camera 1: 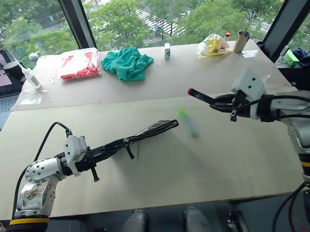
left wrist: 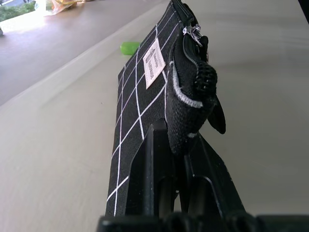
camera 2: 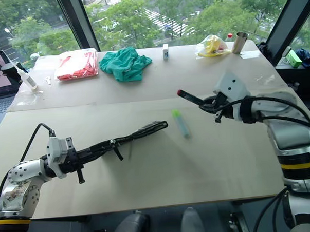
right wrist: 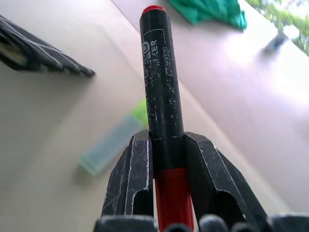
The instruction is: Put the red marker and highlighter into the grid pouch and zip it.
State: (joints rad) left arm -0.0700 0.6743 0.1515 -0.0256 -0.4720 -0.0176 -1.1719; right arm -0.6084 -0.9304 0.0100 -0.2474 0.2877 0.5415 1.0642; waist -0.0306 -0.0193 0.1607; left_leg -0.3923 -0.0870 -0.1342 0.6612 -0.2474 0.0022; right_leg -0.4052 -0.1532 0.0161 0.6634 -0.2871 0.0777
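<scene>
R pincer (camera 1: 222,102) clamped on red marker (camera 1: 201,97), above table; highlighter (camera 1: 186,121) lies below-left.

Two pale beige surfaces (camera 1: 162,172) stand pushed together end to end, a seam running between them. Behind the far one, tall windows (camera 1: 191,11) with dark slanted frames (camera 1: 78,19) look out on green trees and a street below. Daylight falls evenly across the tops. A laptop (camera 1: 1,81) sits open at the far left edge.
</scene>
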